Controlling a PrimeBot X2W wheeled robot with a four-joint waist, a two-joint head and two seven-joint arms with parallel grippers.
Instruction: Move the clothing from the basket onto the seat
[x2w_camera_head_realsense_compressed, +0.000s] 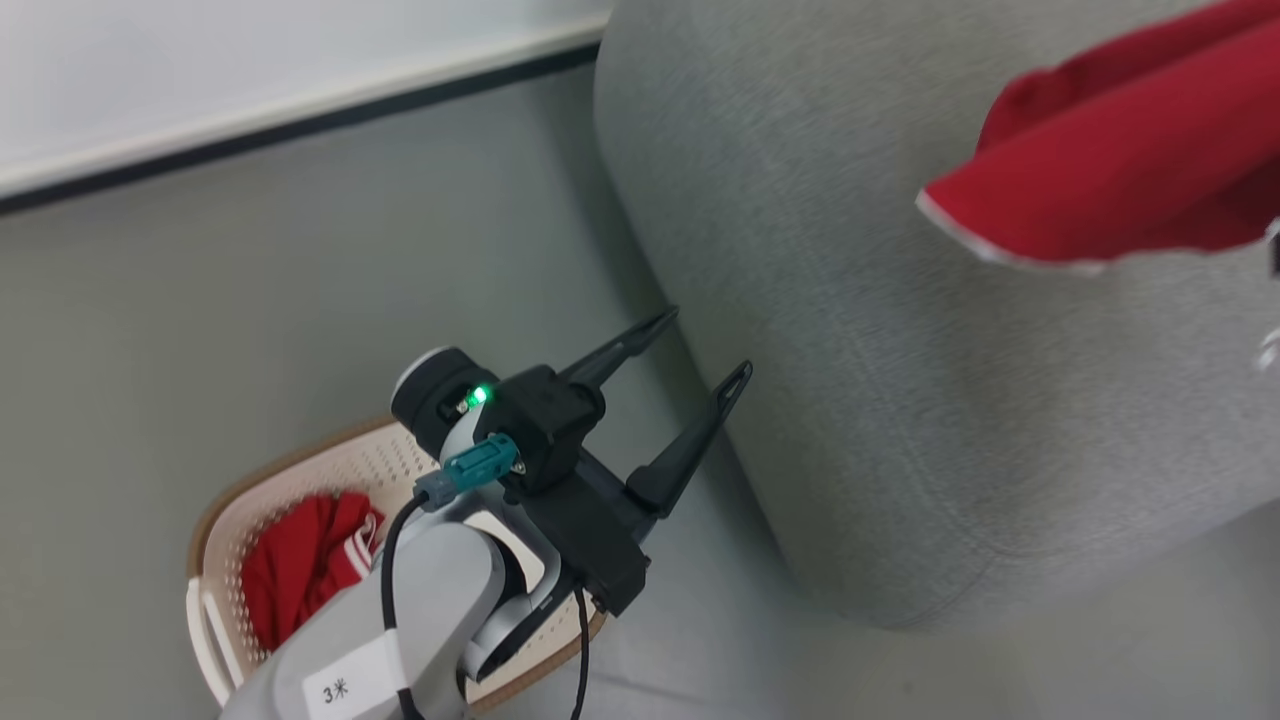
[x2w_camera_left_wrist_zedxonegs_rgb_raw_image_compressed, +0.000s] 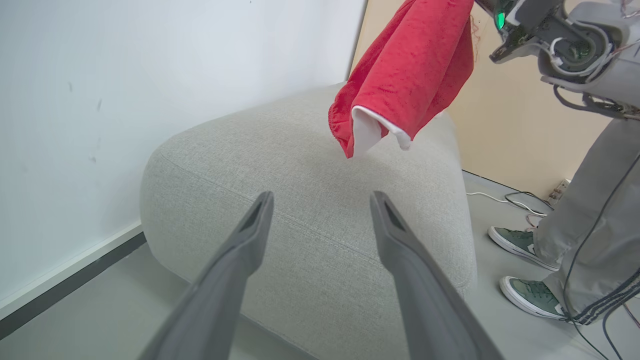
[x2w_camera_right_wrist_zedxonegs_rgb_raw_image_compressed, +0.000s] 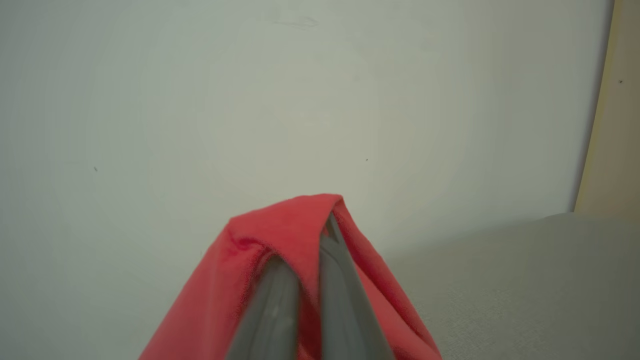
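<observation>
A white-edged red garment (x2w_camera_left_wrist_zedxonegs_rgb_raw_image_compressed: 405, 75) is pinched in the right gripper (x2w_camera_right_wrist_zedxonegs_rgb_raw_image_compressed: 302, 240) above the grey sofa (x2w_camera_left_wrist_zedxonegs_rgb_raw_image_compressed: 310, 200), seemingly for release there, while the empty left gripper (x2w_camera_head_realsense_compressed: 708, 342) is held spread near the basket (x2w_camera_head_realsense_compressed: 300, 458) containing a second red garment (x2w_camera_head_realsense_compressed: 300, 570).

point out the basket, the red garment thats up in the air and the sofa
basket (x2w_camera_head_realsense_compressed: 340, 470): head view, on its perforated inner wall
red garment (x2w_camera_left_wrist_zedxonegs_rgb_raw_image_compressed: 410, 70): left wrist view, middle of the hanging fabric
sofa (x2w_camera_head_realsense_compressed: 900, 420): head view, on bare grey upholstery
</observation>
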